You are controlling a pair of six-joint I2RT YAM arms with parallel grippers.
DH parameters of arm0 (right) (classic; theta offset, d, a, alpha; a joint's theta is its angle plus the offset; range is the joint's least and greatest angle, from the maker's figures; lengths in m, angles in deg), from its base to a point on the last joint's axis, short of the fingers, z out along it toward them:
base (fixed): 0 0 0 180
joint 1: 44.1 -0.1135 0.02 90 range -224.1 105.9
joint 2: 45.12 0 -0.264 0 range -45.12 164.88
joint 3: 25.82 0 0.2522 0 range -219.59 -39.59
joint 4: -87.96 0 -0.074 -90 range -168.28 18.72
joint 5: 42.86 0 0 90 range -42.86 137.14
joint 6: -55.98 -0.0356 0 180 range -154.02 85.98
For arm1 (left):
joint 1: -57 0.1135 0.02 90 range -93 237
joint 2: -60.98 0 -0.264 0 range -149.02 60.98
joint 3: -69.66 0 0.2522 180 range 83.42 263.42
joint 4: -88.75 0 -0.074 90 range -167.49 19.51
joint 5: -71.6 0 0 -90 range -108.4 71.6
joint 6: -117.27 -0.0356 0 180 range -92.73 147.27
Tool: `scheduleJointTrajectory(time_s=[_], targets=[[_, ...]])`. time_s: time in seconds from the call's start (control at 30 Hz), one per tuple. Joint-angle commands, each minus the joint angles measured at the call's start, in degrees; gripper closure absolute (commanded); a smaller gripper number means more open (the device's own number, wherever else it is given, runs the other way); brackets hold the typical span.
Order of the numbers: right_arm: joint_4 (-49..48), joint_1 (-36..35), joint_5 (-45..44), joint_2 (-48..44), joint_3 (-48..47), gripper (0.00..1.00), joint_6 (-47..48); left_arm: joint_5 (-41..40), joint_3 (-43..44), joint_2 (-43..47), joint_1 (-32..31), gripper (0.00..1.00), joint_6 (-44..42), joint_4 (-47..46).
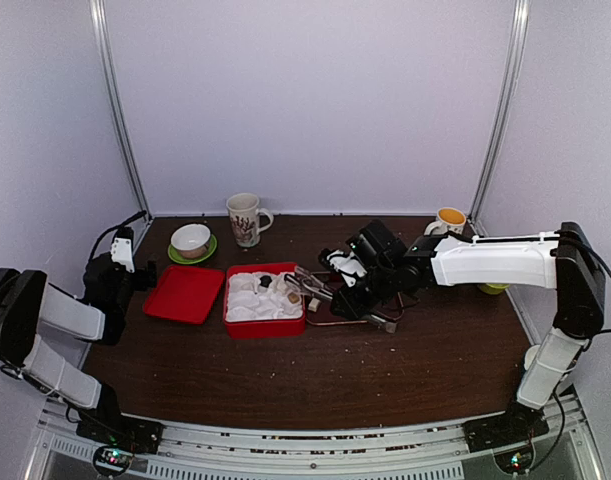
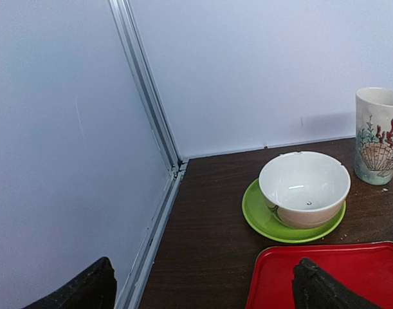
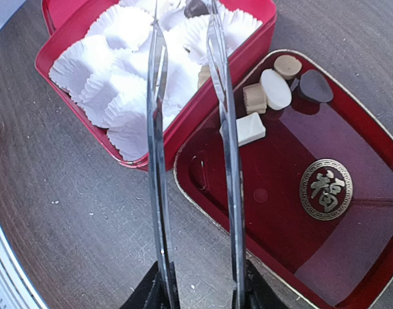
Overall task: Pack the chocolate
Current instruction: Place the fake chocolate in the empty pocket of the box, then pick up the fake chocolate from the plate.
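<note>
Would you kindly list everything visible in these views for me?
red box: one, white paper cups inside, centre
dark red tray: one, right of box
chocolate pieces: about six, cream and brown, in tray; one dark, in box
red lid: one, left of box
bowl: one, white, on green saucer
mug: one, shell pattern, back
cup: one, orange inside, back right
tweezers: one, metal, over box and tray
left pincer: open, by lid
right pincer: shut on tweezers

Left gripper (image 2: 202,293), jaws parted; I see a white bowl (image 2: 304,187) on a green saucer (image 2: 257,217) by the desk's (image 2: 202,244) far left corner.
</note>
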Motion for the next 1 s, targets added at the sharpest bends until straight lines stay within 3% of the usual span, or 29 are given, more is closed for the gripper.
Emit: scheduleJointTrajectory(time_s=[0.0,0.23,0.57,0.97], targets=[[-3.44,-0.28,-4.23,-5.15,2.05,0.65,-0.96,0.48,-0.09,0.06,0.36,0.02,-0.30,-1.99],[-8.87,0.95,-9.64,-12.61,9.45,0.66,-3.14,0.48,-0.12,0.06,0.31,0.02,-0.32,-1.93],[-8.14,3.42,-11.42,-17.99,15.31,0.66,-5.25,0.50,-0.06,0.06,0.37,0.02,-0.32,-1.95],[-8.78,3.96,-10.70,-17.88,16.35,0.66,-5.36,0.53,-0.12,0.07,0.34,0.02,-0.31,-1.99]])
